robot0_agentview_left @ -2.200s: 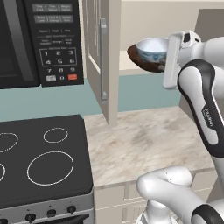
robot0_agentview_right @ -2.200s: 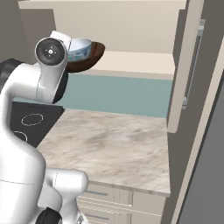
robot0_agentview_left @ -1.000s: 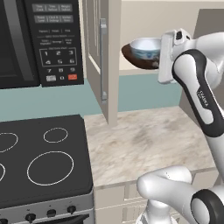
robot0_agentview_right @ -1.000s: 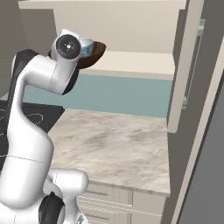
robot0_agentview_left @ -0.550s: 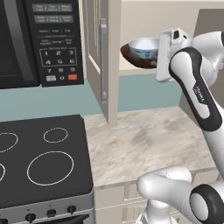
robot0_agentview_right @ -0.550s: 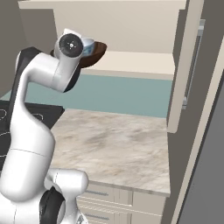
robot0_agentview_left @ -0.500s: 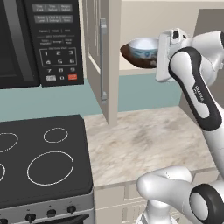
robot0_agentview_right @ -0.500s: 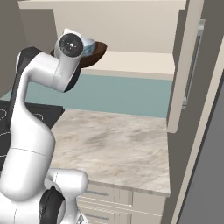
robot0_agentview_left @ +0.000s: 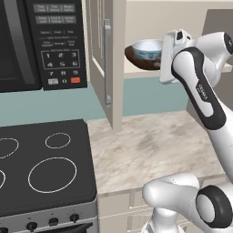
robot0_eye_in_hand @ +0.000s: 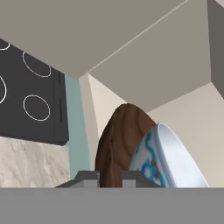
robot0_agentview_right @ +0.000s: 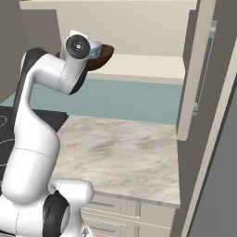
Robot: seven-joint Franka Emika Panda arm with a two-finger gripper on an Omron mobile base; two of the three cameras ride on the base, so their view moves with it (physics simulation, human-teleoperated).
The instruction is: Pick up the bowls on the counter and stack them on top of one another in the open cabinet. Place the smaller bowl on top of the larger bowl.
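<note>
The arm reaches up to the open cabinet (robot0_agentview_left: 102, 63), its hand level with the shelf (robot0_agentview_right: 139, 67). In the hand view the fingers (robot0_eye_in_hand: 109, 177) stand a narrow gap apart with the rim of the larger bowl (robot0_eye_in_hand: 118, 144) between them; whether they press on it cannot be told, as their tips are cut off at the lower edge. The smaller bowl (robot0_eye_in_hand: 168, 162), pale with blue and red markings, sits nested inside the brown one, just to the far side of the fingers. In the left base view both bowls (robot0_agentview_left: 145, 53) sit at the shelf's front edge, directly beside the hand. The marbled bench (robot0_agentview_left: 159, 145) lies well below the fingers, with the black stovetop (robot0_agentview_left: 43, 168) at its side.
</note>
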